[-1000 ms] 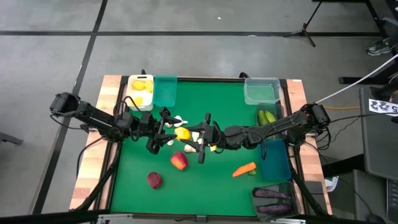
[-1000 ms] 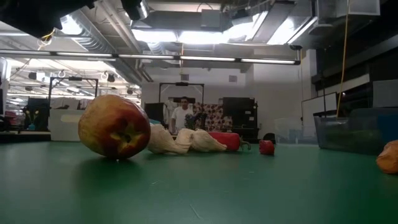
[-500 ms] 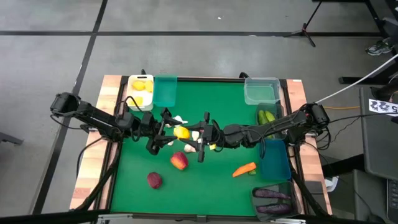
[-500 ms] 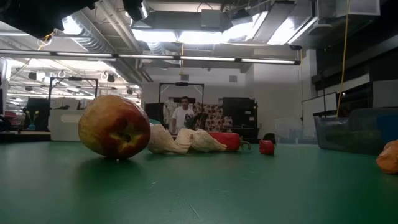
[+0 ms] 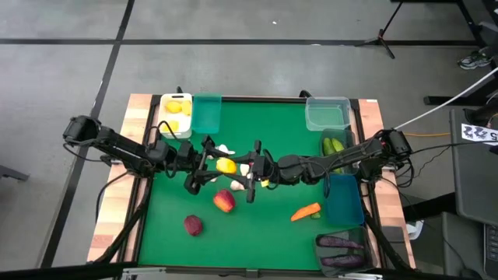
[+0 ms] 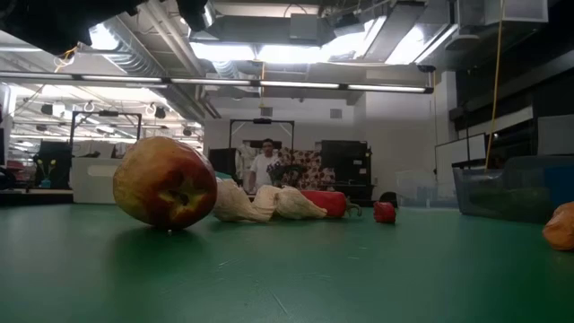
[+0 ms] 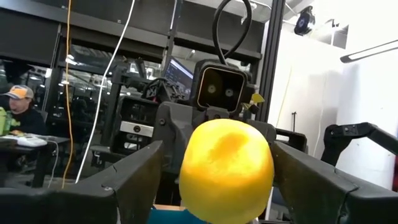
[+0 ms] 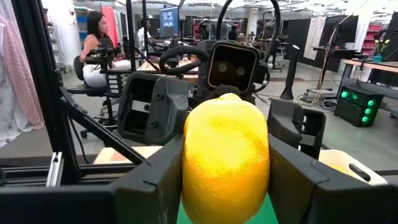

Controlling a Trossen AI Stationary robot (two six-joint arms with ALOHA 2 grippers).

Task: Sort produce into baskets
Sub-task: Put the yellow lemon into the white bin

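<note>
Presently one lemon is held above the mat's middle, between both claws. The left gripper [image 5: 212,165] is closed on a lemon [image 5: 226,165], which fills the gap between its fingers [image 7: 124,180] in the left wrist view. The right gripper [image 5: 254,173] is closed on the same lemon [image 8: 226,158], clamped between both fingers [image 8: 146,180] in the right wrist view; from above it shows plainly between the two grippers. Both arms reach in from opposite sides and face each other. Garlic bulbs [image 5: 223,149] lie on the green mat [image 5: 272,124] just beside the claws. An apple [image 5: 224,201] rests near them toward the front, a darker red fruit [image 5: 193,225] farther front-left, a carrot [image 5: 305,211] to the right. Three more lemons sit in the white bin [image 5: 176,124], with the teal bin [image 5: 206,113] touching it. Cucumbers [image 5: 334,146] lie at the right edge below the clear bin [image 5: 327,113]; eggplants [image 5: 340,243] occupy the dark grey bin [image 5: 340,264], next to the blue bin [image 5: 344,201].
</note>
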